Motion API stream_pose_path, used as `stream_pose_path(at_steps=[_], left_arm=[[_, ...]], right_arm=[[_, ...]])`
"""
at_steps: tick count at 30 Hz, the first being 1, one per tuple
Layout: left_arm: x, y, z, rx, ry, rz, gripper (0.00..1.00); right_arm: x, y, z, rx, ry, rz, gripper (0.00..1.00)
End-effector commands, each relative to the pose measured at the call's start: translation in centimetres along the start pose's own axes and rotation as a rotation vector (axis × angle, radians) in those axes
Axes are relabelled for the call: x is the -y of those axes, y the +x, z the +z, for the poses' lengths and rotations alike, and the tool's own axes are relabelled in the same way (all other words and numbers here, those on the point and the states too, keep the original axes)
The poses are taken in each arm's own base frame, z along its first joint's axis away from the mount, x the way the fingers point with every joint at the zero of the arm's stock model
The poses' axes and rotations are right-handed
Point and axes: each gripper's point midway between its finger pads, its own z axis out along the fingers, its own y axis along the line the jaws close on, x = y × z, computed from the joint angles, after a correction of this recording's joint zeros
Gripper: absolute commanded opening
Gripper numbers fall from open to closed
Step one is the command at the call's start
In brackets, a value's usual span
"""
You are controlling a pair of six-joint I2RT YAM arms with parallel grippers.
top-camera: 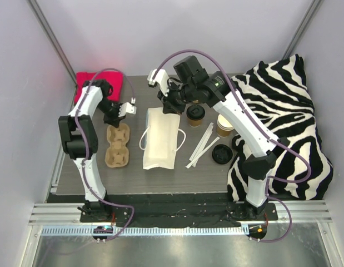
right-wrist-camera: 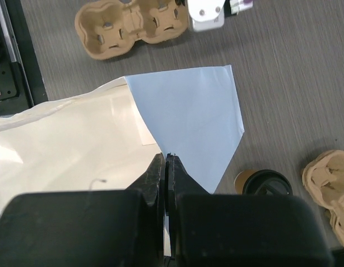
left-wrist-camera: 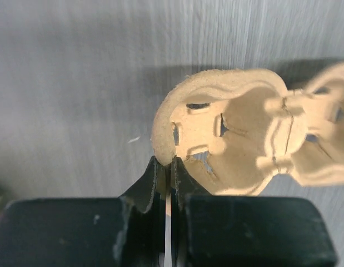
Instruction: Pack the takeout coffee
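Takeout coffee (top-camera: 195, 113): lidded and upright on the desk (top-camera: 183, 178). It stands just to the right of my right fingers (right-wrist-camera: 166, 158) and slightly back toward the wrist. Nothing touches it.

Right fingers: pressed together on the folded light blue corner of the paper bag (right-wrist-camera: 188, 117), at its mouth. The bag hangs from them, with its pale inside showing to the left of the tips.

Left fingers (left-wrist-camera: 167, 161): closed flat on the thin rim of the cup carrier (left-wrist-camera: 233, 139). Its wells run off ahead and to the right of the tips. It is well apart from the coffee, with the bag between.

Reading: the step looks like readying the bag mouth and the carrier. The coffee is not yet packed.

How to do it well:
- The left pinch is on one edge of soft pulp. Lift slowly and keep the carrier level, or the rim may tear or the far well may sag.
- With the right, keep the corner up off the desk to open the mouth rather than dragging it sideways. The cup is close enough on that side to be knocked.
- Hold both grips firm until the mouth stands open.
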Motion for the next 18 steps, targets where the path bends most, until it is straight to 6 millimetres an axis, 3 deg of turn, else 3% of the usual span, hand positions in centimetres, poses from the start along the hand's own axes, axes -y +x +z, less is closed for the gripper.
stream_pose_path(at_steps=[1, 9, 12, 13, 15, 16, 18], left_arm=[[4.5, -5.7, -8.3, 0.133, -0.093, -0.100, 0.00], [10.6, -9.7, -19.4, 0.170, -0.472, -0.208, 0.00], [11.2, -10.7, -23.3, 0.199, -0.665, -0.249, 0.00], [11.5, -11.8, -26.3, 0.228, -0.787, -0.210, 0.00], [12.0, -13.4, -29.8, 0.296, -0.929, -0.207, 0.00], [13.3, -14.7, -32.5, 0.340, -1.012, -0.173, 0.00], [14.4, -16.6, -35.5, 0.423, -1.102, -0.151, 0.00]], right_arm=[[1.3, -0.7, -0.7, 0.025, 0.102, 0.038, 0.01], [1.6, -0.3, -1.7, 0.024, 0.153, 0.057, 0.01], [1.4, -0.2, -1.9, 0.025, 0.146, 0.058, 0.01], [1.4, -0.3, -2.0, 0.027, 0.147, 0.060, 0.01], [1.3, -0.4, -2.0, 0.032, 0.141, 0.058, 0.01], [1.3, -0.5, -2.0, 0.033, 0.143, 0.060, 0.01], [1.3, -0.5, -1.9, 0.033, 0.141, 0.062, 0.01]])
